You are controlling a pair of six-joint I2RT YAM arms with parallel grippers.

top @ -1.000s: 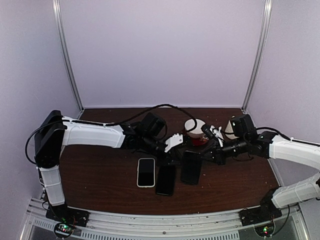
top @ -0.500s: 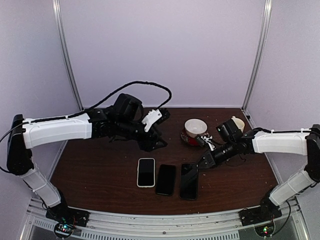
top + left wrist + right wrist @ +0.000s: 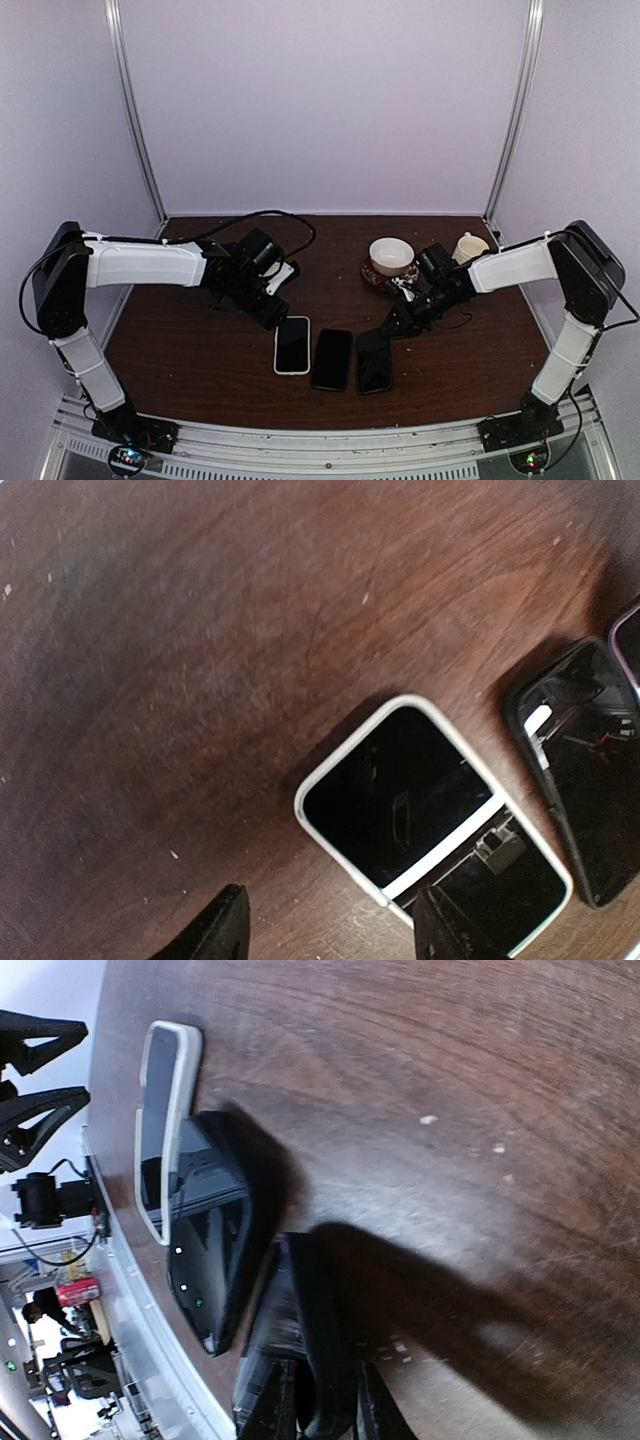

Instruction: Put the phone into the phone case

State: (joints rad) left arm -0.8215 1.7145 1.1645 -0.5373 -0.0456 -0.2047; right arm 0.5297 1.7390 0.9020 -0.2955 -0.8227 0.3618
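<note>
Three phone-sized slabs lie side by side near the table's front. The left one is a white-rimmed phone (image 3: 292,345) (image 3: 400,790) (image 3: 160,1110). A glossy black slab (image 3: 332,358) (image 3: 585,750) (image 3: 210,1240) lies in the middle. The right slab (image 3: 374,368) (image 3: 300,1290) has a thick black edge and a purplish face; whether it is phone, case or both I cannot tell. My right gripper (image 3: 392,325) (image 3: 320,1395) is shut on its far end, which is tilted up. My left gripper (image 3: 272,308) (image 3: 335,925) stands open and empty just beyond the white phone's far left corner.
A bowl on a red saucer (image 3: 390,255) and a paper cup (image 3: 468,247) stand at the back right, behind my right arm. A black cable loops over the left arm. The brown table (image 3: 180,350) ends at a metal rail in front.
The left gripper swung left and down to the white phone's far corner, jaws open. The right gripper lowered the right slab toward the table.
</note>
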